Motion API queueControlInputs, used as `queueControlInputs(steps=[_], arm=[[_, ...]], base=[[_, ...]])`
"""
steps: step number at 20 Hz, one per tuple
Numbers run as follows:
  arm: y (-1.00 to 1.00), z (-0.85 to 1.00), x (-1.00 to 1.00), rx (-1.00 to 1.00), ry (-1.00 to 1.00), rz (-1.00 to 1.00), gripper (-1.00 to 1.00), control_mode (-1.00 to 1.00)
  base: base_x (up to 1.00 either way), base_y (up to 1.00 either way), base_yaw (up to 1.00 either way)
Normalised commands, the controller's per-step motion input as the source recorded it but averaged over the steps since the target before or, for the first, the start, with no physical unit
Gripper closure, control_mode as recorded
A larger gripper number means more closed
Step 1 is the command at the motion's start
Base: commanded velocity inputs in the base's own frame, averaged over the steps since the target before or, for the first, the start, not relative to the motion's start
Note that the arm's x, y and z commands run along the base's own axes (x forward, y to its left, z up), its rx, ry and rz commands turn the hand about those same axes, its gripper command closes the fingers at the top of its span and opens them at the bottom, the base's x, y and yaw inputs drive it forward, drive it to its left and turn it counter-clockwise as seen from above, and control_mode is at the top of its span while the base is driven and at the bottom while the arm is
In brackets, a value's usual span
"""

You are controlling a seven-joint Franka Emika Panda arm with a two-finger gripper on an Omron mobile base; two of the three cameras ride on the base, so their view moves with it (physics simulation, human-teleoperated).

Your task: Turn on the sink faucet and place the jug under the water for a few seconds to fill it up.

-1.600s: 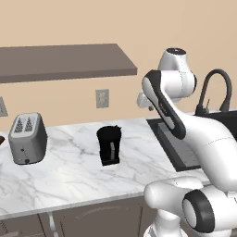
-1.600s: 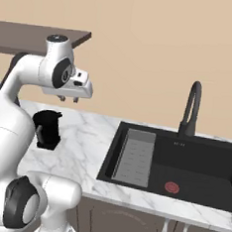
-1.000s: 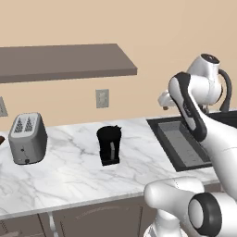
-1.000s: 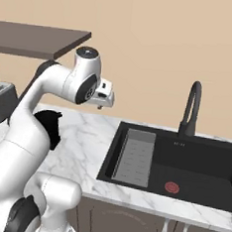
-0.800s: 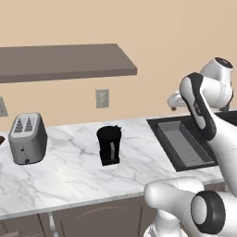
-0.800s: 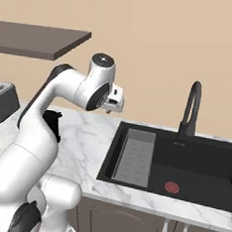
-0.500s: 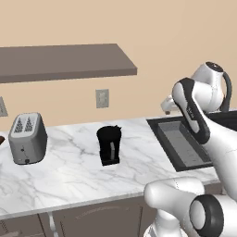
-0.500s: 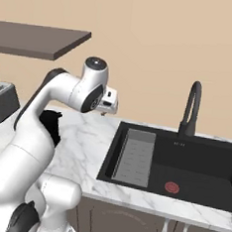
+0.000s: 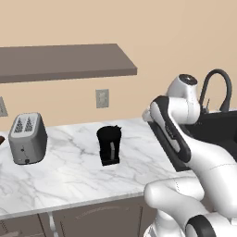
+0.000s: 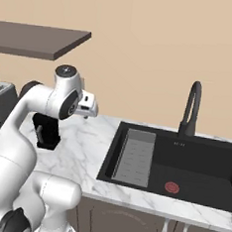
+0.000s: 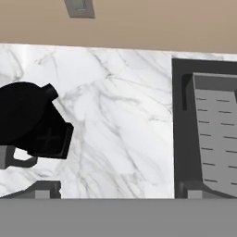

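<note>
Here the jug point(image 9: 109, 145) stands upright on the marble desk point(image 9: 69, 171), between the toaster point(image 9: 27, 138) and the sink point(image 10: 193, 162), apart from both. The sink faucet point(image 10: 189, 110) rises at the basin's rear edge, its spout arched over the sink. The tool point(image 11: 115, 193) hangs above the desk between jug and sink, jaws spread wide and holding nothing

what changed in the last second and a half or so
The arm swung toward the sink and faucet, then came partway back; the gripper now hangs open over the counter between the jug and the sink. Nothing was grasped or released. The jug, toaster and faucet stayed put, and no water runs.
</note>
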Motion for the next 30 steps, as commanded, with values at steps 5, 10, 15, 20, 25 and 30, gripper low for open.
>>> queueControlInputs(steps=[5, 10, 15, 20, 25, 30], arm=[[0.00, 0.00, 0.00, 0.00, 0.00, 0.00, -1.00, -1.00], [0.00, -0.17, 0.00, 0.00, 0.02, 0.00, -1.00, -1.00], [-0.06, -0.24, 0.00, 0.00, 0.01, 0.00, -1.00, -1.00], [0.00, 0.00, 0.00, 0.00, 0.00, 0.00, -1.00, 1.00], [0.00, 0.00, 0.00, 0.00, 0.00, 0.00, -1.00, 1.00], [0.00, 0.00, 0.00, 0.00, 0.00, 0.00, -1.00, 1.00]], base=[[0.00, 0.00, 0.00], [0.00, 0.00, 0.00], [0.00, 0.00, 0.00], [0.00, -0.88, 0.00], [0.00, -0.91, 0.00], [0.00, -0.60, 0.00]])
